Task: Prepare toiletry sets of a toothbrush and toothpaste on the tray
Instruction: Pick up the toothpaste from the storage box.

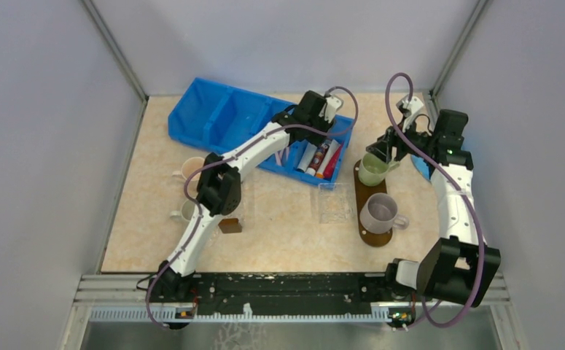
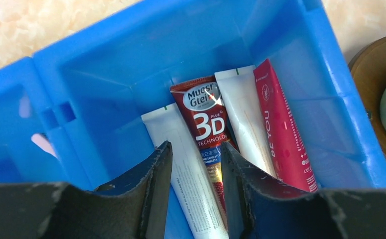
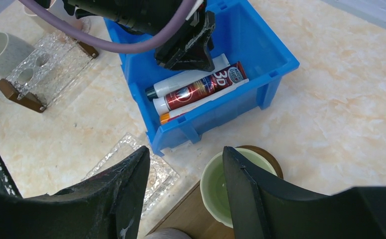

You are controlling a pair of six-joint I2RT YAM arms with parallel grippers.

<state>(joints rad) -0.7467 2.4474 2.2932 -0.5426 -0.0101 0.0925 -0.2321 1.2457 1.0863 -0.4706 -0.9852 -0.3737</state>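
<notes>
Several toothpaste tubes lie side by side in the right end compartment of the blue bin: a white tube, a dark red "3D" tube, another white tube and a crimson tube. My left gripper is open low in that compartment. Its fingers straddle the first white tube and the edge of the 3D tube. A pale pink toothbrush shows in the neighbouring compartment. The dark brown tray carries two mugs. My right gripper hangs open and empty above the tray's far end.
On the tray stand a green mug and a grey mug. A clear glass dish lies left of the tray. A clear holder on two small brown blocks and two more mugs sit at the left.
</notes>
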